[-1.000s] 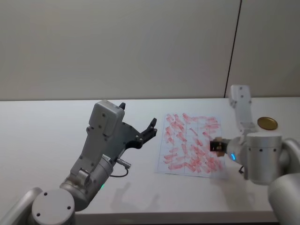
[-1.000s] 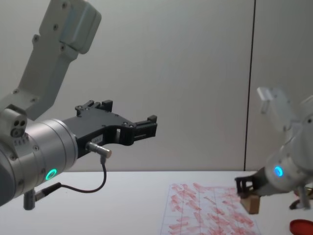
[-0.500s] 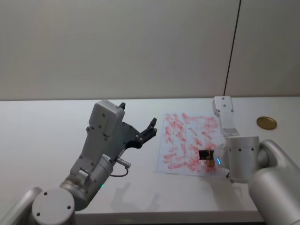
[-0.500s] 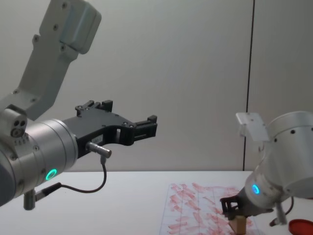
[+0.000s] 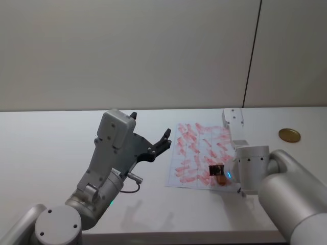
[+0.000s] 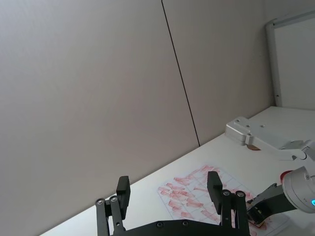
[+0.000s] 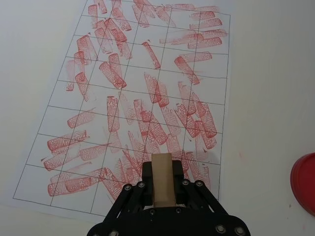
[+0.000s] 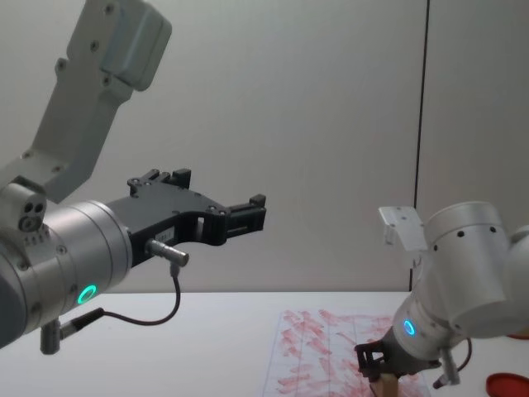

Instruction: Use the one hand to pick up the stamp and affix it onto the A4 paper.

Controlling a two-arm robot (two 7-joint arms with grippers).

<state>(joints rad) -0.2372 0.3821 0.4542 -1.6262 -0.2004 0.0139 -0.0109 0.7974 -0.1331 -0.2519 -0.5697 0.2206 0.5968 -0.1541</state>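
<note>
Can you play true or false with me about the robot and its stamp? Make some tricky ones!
1. The right gripper holds the stamp between its fingers. True.
2. The A4 paper is blank. False: it has a grid and is covered with red stamp marks.
3. The left gripper is shut on something. False: it is open, holds nothing and hangs above the table, on the left of the paper.
4. The stamp is over the part of the paper nearest the robot. True.
5. The brass disc lies on the paper. False: it lies on the table to the right of the paper, well apart from it.
</note>
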